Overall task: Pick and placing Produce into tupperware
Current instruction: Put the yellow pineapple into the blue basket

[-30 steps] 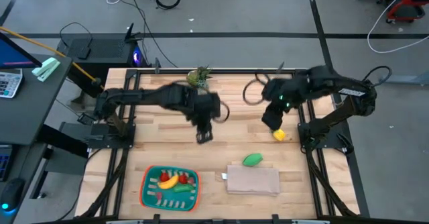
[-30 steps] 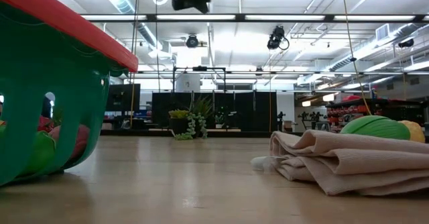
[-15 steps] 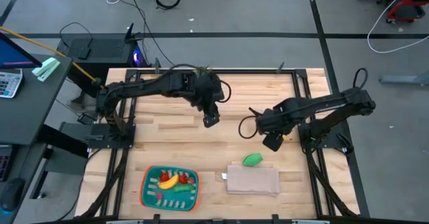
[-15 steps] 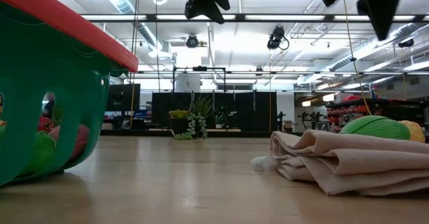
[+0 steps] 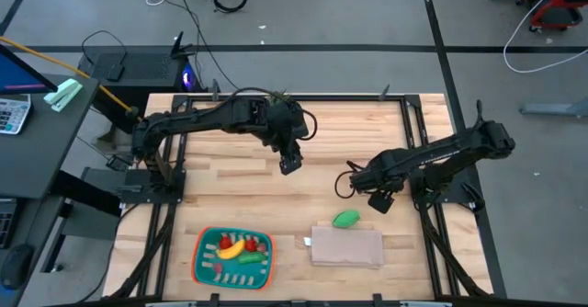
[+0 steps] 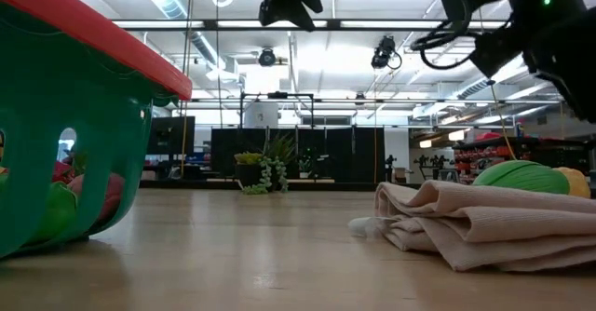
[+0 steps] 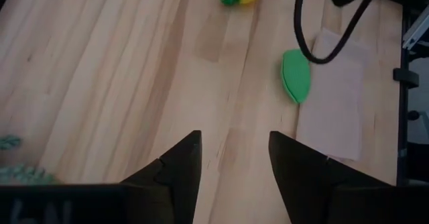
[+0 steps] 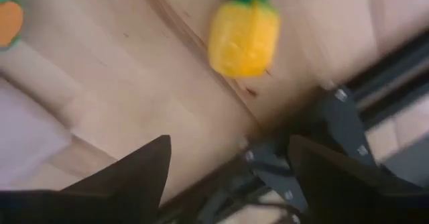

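Note:
The teal tupperware [image 5: 204,268] with its orange rim sits near the table's near-left edge. It holds a yellow banana [image 5: 231,249], red pieces and a green piece [image 5: 249,259]. Another green piece [image 5: 345,219] lies on the wood against the far edge of a beige cloth. The yellow piece with a green top [image 8: 243,36] lies on the wood just ahead of my right gripper [image 8: 228,150], which is open and hovers over it. The right arm hides this piece in the high view. My left gripper [image 5: 289,164] is open above the table's middle.
A folded beige cloth [image 5: 346,248] lies near the near edge, right of the tupperware. A green leafy plant [image 5: 273,102] sits at the far edge behind the left arm. A black frame rail [image 8: 335,127] runs close to the yellow piece. Bare wood spreads between the two grippers.
My right gripper has swung from the far right toward the near edge and come down over the yellow piece. My left gripper has moved a little toward the far edge and right, then held still. The produce and cloth have stayed in place.

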